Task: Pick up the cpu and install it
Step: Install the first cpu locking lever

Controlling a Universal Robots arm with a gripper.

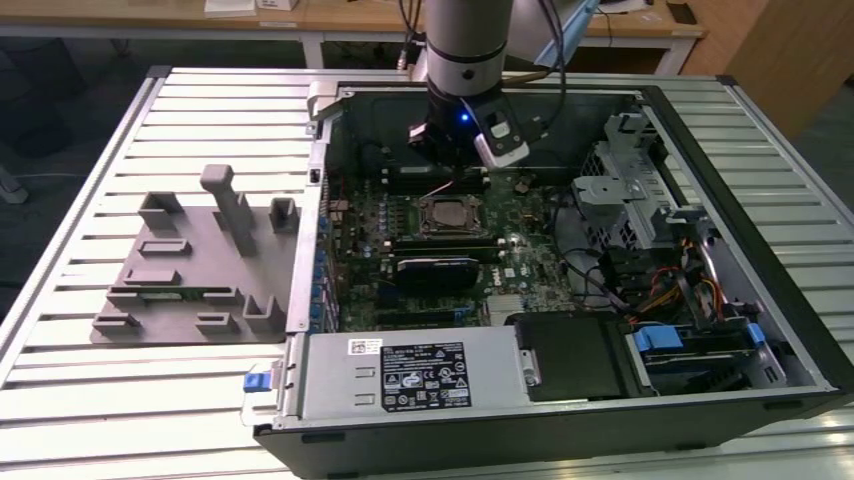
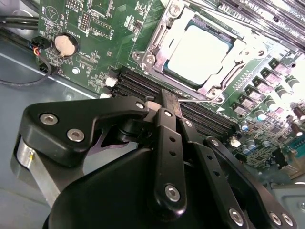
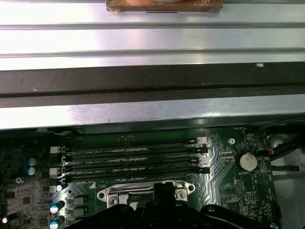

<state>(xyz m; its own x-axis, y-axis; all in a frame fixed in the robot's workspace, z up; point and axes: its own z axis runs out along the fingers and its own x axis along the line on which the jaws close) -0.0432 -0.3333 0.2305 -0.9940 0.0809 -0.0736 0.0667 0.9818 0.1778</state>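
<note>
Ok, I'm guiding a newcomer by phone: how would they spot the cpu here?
Start at the open computer case on the slatted table, then the green motherboard inside. At its middle, a metal socket frame surrounds the cpu: the one flat silvery square, unlike the long black memory slots beside it.

arm (image 1: 461,35): silver-grey tube | hand (image 2: 167,102): black links, silver screws | blue light (image 1: 463,117)
</note>
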